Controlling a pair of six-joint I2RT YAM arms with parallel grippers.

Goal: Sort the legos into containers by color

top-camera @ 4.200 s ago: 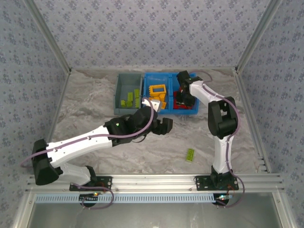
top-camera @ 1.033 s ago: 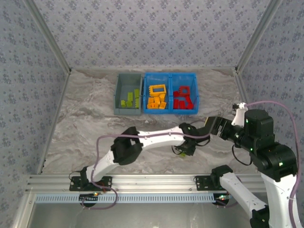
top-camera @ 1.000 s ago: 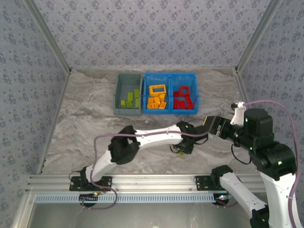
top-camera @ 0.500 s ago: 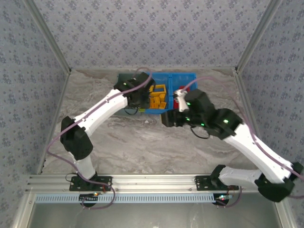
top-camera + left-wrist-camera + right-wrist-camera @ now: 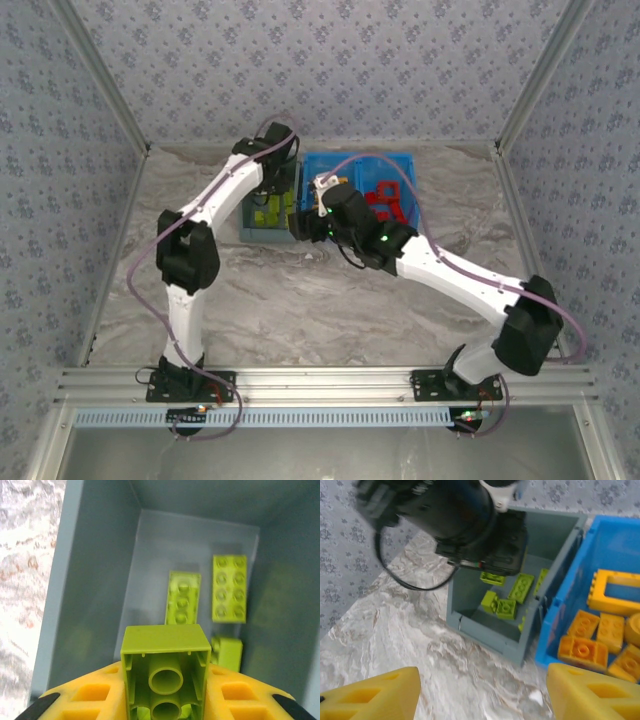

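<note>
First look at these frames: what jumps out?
The left gripper is shut on a lime green brick right above the grey bin, where other green bricks lie on the floor. The right gripper hangs open and empty over the table in front of the bin and the blue tray. The tray's compartment beside the bin holds orange-yellow bricks.

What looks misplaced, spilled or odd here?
Nothing stands out: green legos lie in the grey bin, orange legos in the blue tray, and the left gripper, jaws shut on a green brick, hangs over that bin.
</note>
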